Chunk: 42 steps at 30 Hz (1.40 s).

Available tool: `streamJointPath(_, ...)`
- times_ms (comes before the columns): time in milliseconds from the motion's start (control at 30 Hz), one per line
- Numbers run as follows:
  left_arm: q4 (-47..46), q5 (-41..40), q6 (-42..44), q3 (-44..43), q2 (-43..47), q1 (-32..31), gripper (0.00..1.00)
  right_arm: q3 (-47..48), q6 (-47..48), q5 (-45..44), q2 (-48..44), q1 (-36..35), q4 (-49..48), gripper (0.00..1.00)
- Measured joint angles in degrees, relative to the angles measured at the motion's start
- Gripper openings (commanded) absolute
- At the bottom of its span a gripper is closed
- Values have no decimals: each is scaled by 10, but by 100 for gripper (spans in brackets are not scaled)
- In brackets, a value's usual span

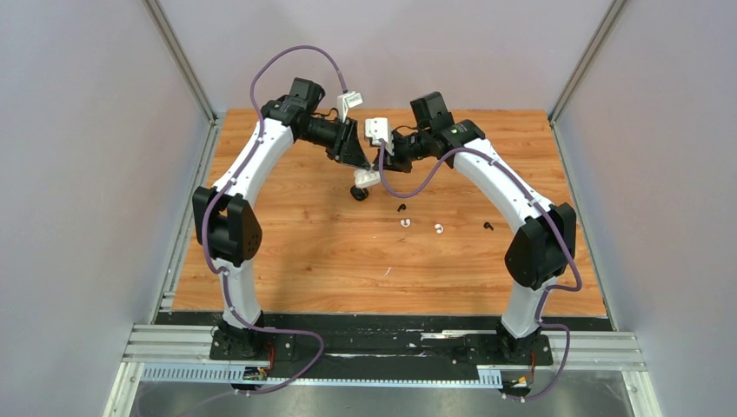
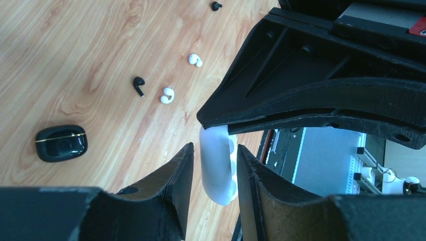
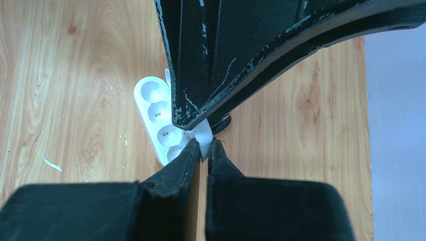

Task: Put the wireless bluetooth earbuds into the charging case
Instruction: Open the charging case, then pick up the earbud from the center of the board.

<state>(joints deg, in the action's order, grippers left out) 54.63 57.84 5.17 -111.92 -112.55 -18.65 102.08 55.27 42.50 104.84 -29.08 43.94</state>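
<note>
Nearest you on the grained wooden table (image 1: 287,261), two white earbuds (image 1: 405,223) and two black earbuds (image 1: 488,227) lie loose in a row, all tiny, only the black ones stemmed. Beyond sits the glossy black case (image 1: 359,193), pebble-shaped. Farthest, your right gripper (image 3: 205,143) pinches the thin lid of the open white charging case (image 3: 158,113), while your left gripper (image 2: 215,148) straddles its rounded shell, jaws parted.

Four earbuds are in view on the worktop (image 1: 287,261): two white, counted as one white bud (image 1: 405,223) and a second white bud (image 1: 439,229), and two black, one black bud (image 1: 401,208) and a second black bud (image 1: 488,227). There are two charging cases, one white case (image 3: 161,118) and one black case (image 2: 61,143). A single white scrap (image 1: 388,271) makes up the rest.
</note>
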Motion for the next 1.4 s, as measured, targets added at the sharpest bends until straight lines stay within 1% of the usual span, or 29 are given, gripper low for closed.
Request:
streamJointPath(200, 9, -6, 10, 0, 0, 0, 47, 0, -5, 0, 0, 0, 0, 0)
streamJointPath(300, 12, -8, 15, 0, 0, 0, 47, 0, -9, 0, 0, 0, 0, 0)
streamJointPath(367, 13, -10, 17, 0, 0, -1, 45, 0, -10, 0, 0, 0, 0, 0)
streamJointPath(500, 14, -10, 18, 0, -1, -2, 38, 0, -12, 0, 0, 0, 0, 0)
streamJointPath(567, 15, -9, 18, 0, -1, -3, 31, 0, -12, -1, 0, -1, 0, 0)
streamJointPath(600, 15, -8, 18, 0, -1, -4, 29, 0, -12, -1, 0, -1, 0, 0)
streamJointPath(667, 16, -8, 18, 0, -1, -4, 21, 0, -12, -3, 0, -1, 1, 0)
streamJointPath(700, 17, -8, 19, 0, -1, -4, 14, 0, -13, -3, 0, -1, 1, 0)
streamJointPath(733, 17, -7, 20, 0, -1, -4, 10, 0, -13, -4, 0, -1, 1, 0)
streamJointPath(767, 17, -8, 21, 0, -1, -4, 4, 0, -14, -4, 0, -2, 1, 0)
streamJointPath(800, 18, -7, 22, 0, -1, -4, 1, 0, -14, -4, 0, -2, 1, 0)
streamJointPath(867, 18, -7, 24, 0, -1, -4, 0, 0, -16, -4, 0, -2, 0, 0)
streamJointPath(900, 18, -7, 25, 0, -1, -4, 0, 0, -16, -4, 0, -2, 0, 2)
streamJointPath(967, 18, -7, 27, 0, -1, -4, 0, 0, -18, -5, 0, -2, 0, 8)
streamJointPath(1133, 10, -8, 31, 6, -1, -4, 0, 0, -26, -10, 0, -2, -1, 12)
streamJointPath(1200, 2, -11, 34, 13, 2, -4, 0, 0, -28, -17, 0, -3, -1, 18)
streamJointPath(1300, -6, -35, 47, 22, 9, -4, 0, 0, -31, -23, -1, -4, -5, 25)
streamJointPath(1400, -9, -56, 59, 28, 14, -4, 0, 0, -42, -28, -7, -2, -7, 29)
